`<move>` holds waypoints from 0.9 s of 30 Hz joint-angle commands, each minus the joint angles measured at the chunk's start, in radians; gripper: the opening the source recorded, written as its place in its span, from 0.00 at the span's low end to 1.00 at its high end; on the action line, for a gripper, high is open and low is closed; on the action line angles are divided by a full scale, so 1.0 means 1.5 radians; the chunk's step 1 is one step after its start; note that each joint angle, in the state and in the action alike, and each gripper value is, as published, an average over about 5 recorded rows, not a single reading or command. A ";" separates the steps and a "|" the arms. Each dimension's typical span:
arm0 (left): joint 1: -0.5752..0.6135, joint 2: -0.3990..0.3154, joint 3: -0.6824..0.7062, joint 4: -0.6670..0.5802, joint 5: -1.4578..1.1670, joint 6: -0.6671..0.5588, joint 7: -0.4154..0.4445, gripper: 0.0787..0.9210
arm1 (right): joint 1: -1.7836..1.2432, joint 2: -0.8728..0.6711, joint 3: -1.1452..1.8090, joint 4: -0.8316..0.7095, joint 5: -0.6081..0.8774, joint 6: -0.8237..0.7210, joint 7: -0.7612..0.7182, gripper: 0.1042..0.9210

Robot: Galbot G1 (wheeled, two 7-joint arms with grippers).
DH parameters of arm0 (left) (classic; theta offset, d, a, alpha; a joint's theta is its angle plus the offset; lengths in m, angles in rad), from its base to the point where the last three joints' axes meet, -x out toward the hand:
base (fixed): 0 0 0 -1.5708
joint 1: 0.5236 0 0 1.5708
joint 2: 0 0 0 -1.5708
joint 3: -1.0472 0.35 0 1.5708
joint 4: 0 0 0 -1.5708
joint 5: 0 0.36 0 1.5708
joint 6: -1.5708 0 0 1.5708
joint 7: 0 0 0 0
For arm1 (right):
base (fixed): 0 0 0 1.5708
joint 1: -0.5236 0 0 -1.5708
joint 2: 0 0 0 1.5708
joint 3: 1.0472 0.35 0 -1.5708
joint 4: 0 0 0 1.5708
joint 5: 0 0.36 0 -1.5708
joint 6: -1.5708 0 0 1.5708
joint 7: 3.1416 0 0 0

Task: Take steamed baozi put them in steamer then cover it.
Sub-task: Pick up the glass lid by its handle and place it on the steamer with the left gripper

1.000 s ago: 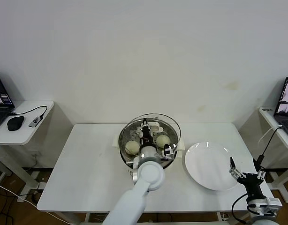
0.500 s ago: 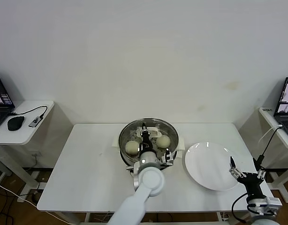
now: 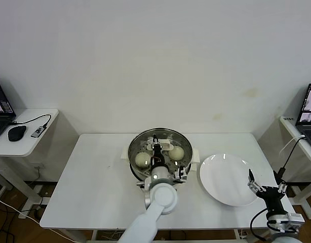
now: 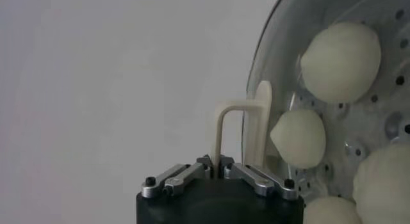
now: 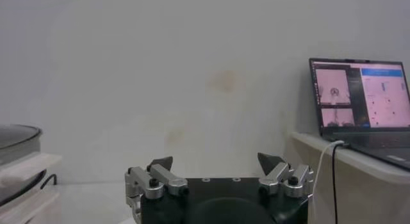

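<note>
Clamping lid handle (image 4: 246, 120), left gripper (image 3: 155, 148) jaws hold glass lid over steamer (image 3: 135, 172); right gripper (image 3: 266, 190) jaws apart; no readable writing.

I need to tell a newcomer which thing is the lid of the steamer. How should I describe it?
Find the round shiny steel steamer in the middle of the white table. The clear round glass lid lies over it, with cream-white buns visible through it. Unlike the flat white plate beside it, it has a cream loop handle gripped by the left gripper.

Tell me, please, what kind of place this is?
Probably a robot test lab, not a kitchen: a bare white table against a plain wall, open laptops on side desks, and a steamer with a plate staged for practice.
</note>
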 commanded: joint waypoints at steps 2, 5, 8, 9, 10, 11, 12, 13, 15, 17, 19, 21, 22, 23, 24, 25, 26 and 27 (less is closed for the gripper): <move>0.005 -0.001 0.003 0.007 0.004 -0.002 -0.012 0.08 | -0.001 -0.001 0.001 0.002 0.000 0.001 -0.001 0.88; 0.006 -0.001 0.003 0.008 0.001 -0.003 -0.014 0.08 | -0.002 -0.001 0.002 0.002 0.000 0.001 -0.001 0.88; 0.003 -0.001 0.003 0.007 -0.006 -0.003 -0.014 0.08 | -0.001 -0.001 0.002 0.002 0.001 0.000 -0.001 0.88; 0.002 -0.001 0.003 0.007 -0.009 -0.004 -0.014 0.08 | 0.000 -0.002 0.002 0.002 0.001 0.000 -0.001 0.88; 0.001 -0.001 0.003 0.006 -0.011 -0.005 -0.013 0.08 | 0.000 -0.002 0.002 0.002 0.001 0.000 -0.001 0.88; 0.001 0.000 0.003 0.005 -0.013 -0.006 -0.013 0.09 | 0.000 -0.002 0.002 0.002 0.001 0.000 -0.001 0.88; 0.000 0.000 0.003 0.004 -0.014 -0.008 -0.013 0.10 | 0.000 -0.002 0.002 0.002 0.001 0.000 -0.001 0.88; 0.000 0.000 0.003 0.002 -0.014 -0.009 -0.013 0.12 | 0.000 -0.002 0.002 0.002 0.001 0.000 -0.001 0.88; 0.002 0.000 0.005 -0.004 -0.015 -0.009 -0.011 0.19 | 0.000 -0.001 0.002 0.001 0.001 0.000 -0.001 0.88; 0.005 0.000 0.007 -0.015 -0.018 -0.009 -0.008 0.26 | -0.001 -0.002 0.003 0.001 0.002 0.001 -0.001 0.88; 0.009 0.001 0.009 -0.028 -0.021 -0.009 -0.005 0.33 | -0.001 -0.002 0.004 0.001 0.002 0.001 -0.001 0.88; 0.014 0.001 0.012 -0.045 -0.023 -0.009 -0.001 0.40 | -0.001 -0.002 0.004 0.000 0.002 0.001 -0.001 0.88; 0.016 0.001 0.014 -0.055 -0.023 -0.008 0.003 0.43 | -0.001 -0.002 0.004 0.000 0.002 0.001 -0.001 0.88; 0.019 0.001 0.015 -0.066 -0.024 -0.008 0.006 0.46 | 0.000 -0.003 0.005 0.000 0.002 0.001 -0.001 0.88; 0.022 0.001 0.018 -0.076 -0.025 -0.008 0.011 0.50 | 0.000 -0.003 0.005 -0.001 0.002 0.001 -0.001 0.88; 0.024 0.001 0.020 -0.086 -0.027 -0.007 0.015 0.53 | 0.000 -0.003 0.005 -0.001 0.002 0.001 -0.001 0.88; 0.027 0.002 0.022 -0.096 -0.028 -0.007 0.019 0.56 | 0.000 -0.003 0.005 -0.002 0.002 0.001 -0.001 0.88; 0.029 0.002 0.024 -0.105 -0.029 -0.007 0.022 0.60 | 0.000 -0.003 0.005 -0.002 0.002 0.001 -0.001 0.88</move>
